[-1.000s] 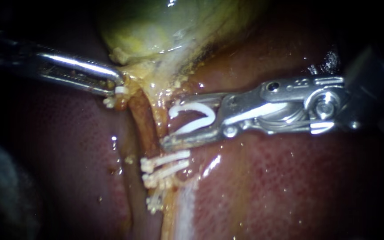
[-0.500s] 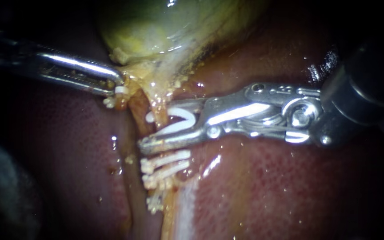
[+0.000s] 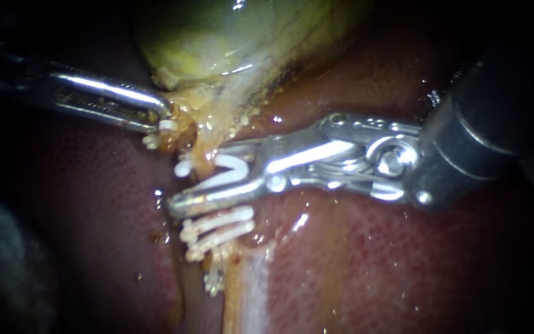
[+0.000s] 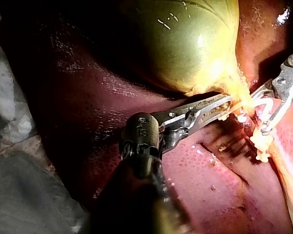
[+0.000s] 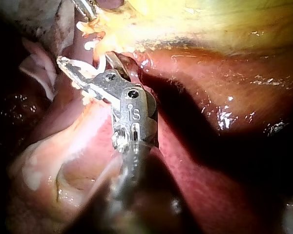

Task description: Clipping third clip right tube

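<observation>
The clip (image 3: 220, 181), white and spread in a V, sits between the jaws of the right instrument (image 3: 199, 176). One leg lies against each jaw, so the jaws hold it although they stand well apart. It is placed astride the yellowish tube (image 3: 200, 162) that runs down from the gallbladder (image 3: 230, 37). The tube crosses between the two legs, and the end of the upper leg shows beyond it on the far side. The clip lies just above the applied clips (image 3: 217, 224), probably so that it can close on a free part of the tube beside them. From the endoscope view it cannot be told for certain whether this strand is the right tube. The left instrument (image 3: 163, 120) has its jaws closed on the gallbladder neck (image 3: 183, 117). It seems to hold this tissue to the side so that the tube stays stretched and lifted off the liver (image 3: 403, 260), which gives the clip room to pass. The clip is not yet squeezed shut. No brand or label can be read on the tissue or the clips, and the small stamped marks on the instruments are left unread.
</observation>
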`<state>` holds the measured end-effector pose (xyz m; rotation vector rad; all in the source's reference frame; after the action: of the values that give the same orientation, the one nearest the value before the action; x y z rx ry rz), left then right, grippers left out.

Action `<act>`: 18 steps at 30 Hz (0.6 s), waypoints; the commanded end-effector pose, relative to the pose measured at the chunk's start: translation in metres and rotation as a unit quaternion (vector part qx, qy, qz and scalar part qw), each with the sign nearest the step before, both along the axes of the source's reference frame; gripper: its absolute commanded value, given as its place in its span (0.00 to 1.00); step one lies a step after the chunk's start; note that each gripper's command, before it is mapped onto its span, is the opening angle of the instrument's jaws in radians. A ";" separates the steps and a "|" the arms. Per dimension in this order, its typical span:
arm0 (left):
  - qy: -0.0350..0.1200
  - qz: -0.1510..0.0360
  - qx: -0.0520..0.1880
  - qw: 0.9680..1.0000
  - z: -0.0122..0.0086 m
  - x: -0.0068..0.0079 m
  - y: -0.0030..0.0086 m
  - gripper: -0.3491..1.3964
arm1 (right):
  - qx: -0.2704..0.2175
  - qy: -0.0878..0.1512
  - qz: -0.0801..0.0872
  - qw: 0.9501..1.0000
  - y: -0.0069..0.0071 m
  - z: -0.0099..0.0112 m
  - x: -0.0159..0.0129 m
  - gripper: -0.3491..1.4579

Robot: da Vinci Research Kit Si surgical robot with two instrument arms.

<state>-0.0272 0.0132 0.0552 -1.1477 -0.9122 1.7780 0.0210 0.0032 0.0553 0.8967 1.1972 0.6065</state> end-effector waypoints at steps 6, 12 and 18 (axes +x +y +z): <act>0.000 0.000 0.000 1.000 0.0000 0.0001 0.0000 0.00 | 0.017 0.011 0.012 1.000 0.0008 0.0008 0.0011 0.45; 0.000 0.000 0.000 1.000 0.0001 0.0001 0.0000 0.00 | 0.024 0.013 0.017 0.999 0.0015 0.0015 0.0014 0.45; -0.001 0.001 0.000 1.000 0.0004 0.0005 0.0003 0.00 | 0.034 0.019 0.021 0.999 0.0015 0.0015 0.0013 0.45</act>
<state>-0.0267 0.0135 0.0556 -1.1481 -0.9136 1.7791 0.0222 0.0047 0.0568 0.9506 1.2417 0.6707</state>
